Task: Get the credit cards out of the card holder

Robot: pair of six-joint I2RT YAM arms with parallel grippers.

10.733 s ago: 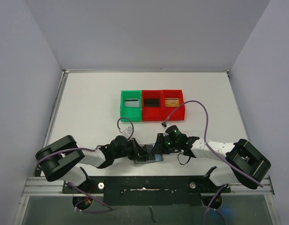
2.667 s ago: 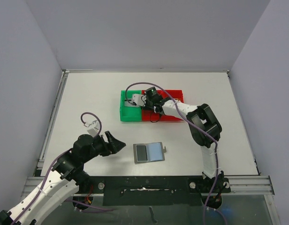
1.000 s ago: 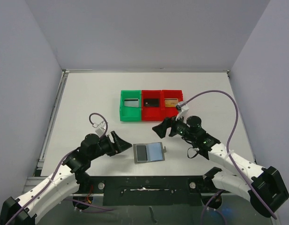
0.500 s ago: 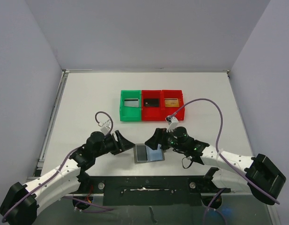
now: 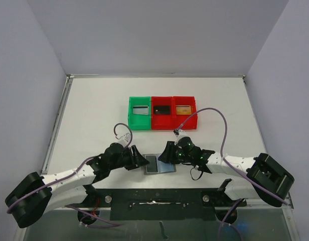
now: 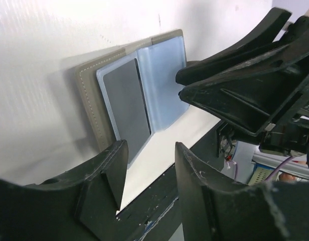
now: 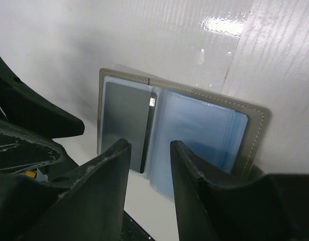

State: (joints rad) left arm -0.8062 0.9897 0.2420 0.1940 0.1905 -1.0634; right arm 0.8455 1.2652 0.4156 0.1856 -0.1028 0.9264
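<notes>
White table (image 5: 94, 110), matte; wrist views show fine ribbing running across its surface. Three plain walls close it in: back wall (image 5: 159, 35), left wall (image 5: 24, 90), right wall (image 5: 290, 85), all pale lavender-grey. Metal strip (image 5: 56, 125) runs along the table's left edge. Aluminium rail (image 5: 49, 200) lies across the near edge, with a dark greenish panel (image 5: 144, 226) below it. Light is even and diffuse; one glare patch (image 7: 224, 25) on the table.

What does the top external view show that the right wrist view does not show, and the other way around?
Only the top external view shows the green bin and red bins, holding cards. Only the right wrist view shows the pale stitching on the edge of the card holder. Both show the holder open on the table, a dark card in one pocket.
</notes>
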